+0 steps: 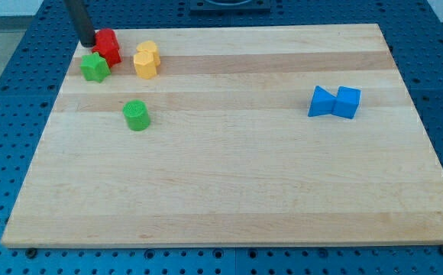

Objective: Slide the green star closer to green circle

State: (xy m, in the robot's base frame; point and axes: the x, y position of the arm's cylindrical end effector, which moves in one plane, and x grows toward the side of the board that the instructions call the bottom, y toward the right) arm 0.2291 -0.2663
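Wood planks make up the board (229,183), pale and square-cut, resting on a blue perforated bench (8,137) that shows round every edge. Nearest to where I stand, the view's bottom half of the board carries nothing.

Further up, at the view's left, sits the green circle (137,115), a short upright cylinder standing alone. Well apart, at the view's right, a blue triangular block (321,102) and a blue cube (347,102) touch side by side, out of the way of this job.

Beyond the circle, near the top-left corner, five blocks crowd together: the green star (95,67) at the left, two red blocks (108,46) just above and right of it, the nearer seemingly touching it, and two yellow blocks (147,61) a little apart at the right.

Farthest off, the dark rod comes down from the top edge, and my tip (88,43) rests at the red blocks' left side, just above the star. There are no jaws to spread or press; it is a bare rod holding nothing. That position looks deliberate to me: from behind the star, a push toward the view's bottom and slightly right would drive it at the circle. The red neighbours may get dragged along.
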